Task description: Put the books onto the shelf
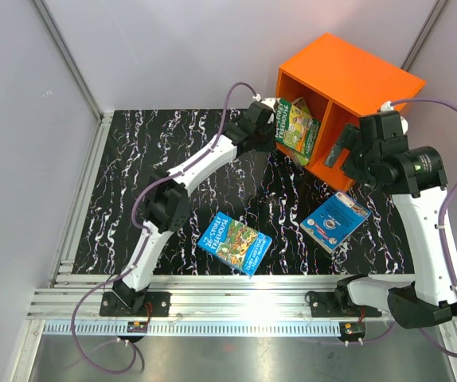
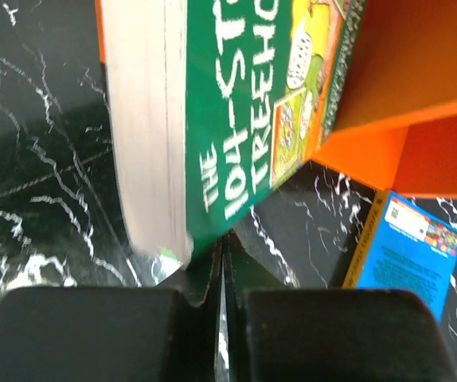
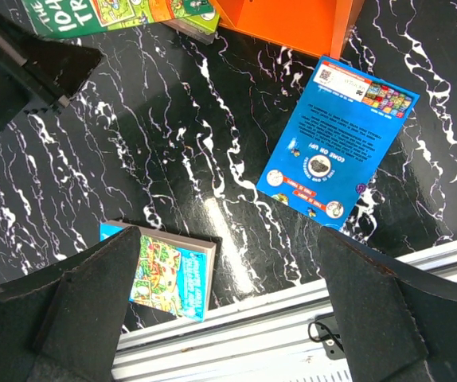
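The orange shelf stands at the back right, its open face toward the table. A green treehouse book leans tilted at the mouth of the left compartment, with another green-covered book behind it. My left gripper is shut, its tips touching the green book at its lower corner. Two blue books lie flat: a pictured one at the front centre and one with round emblems in front of the shelf. My right gripper hangs open above the table, holding nothing.
An aluminium rail runs along the near table edge, under the right gripper in its wrist view. White walls close the left and back sides. The right arm's wrist stands close to the shelf's right compartment.
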Controlling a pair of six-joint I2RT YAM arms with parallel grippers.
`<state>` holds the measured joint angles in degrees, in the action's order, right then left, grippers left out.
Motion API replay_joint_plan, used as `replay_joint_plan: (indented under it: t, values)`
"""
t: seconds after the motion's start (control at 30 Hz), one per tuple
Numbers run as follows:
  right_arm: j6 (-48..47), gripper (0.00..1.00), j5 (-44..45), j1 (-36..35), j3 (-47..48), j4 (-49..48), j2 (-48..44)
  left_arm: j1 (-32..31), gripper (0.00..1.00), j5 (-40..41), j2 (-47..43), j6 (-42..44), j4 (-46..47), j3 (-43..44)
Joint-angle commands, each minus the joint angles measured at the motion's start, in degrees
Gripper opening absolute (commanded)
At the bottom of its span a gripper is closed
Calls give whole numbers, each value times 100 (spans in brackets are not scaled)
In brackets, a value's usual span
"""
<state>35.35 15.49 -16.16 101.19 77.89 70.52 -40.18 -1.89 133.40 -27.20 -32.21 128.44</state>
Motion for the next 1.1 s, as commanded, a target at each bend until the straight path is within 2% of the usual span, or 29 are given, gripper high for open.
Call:
replay_joint_plan:
  t: [0.0, 0.5, 1.07]
  values:
    - [-151, 100, 34, 25, 24, 736, 93, 116, 0, 154, 317, -39, 285, 338]
    - [-441, 100, 112, 34, 156, 693, 410, 371, 1, 216, 906, -505, 882, 1104]
    - [-565, 100, 121, 149, 24, 508, 489, 274, 5, -48, 1232, -945, 1472, 1333]
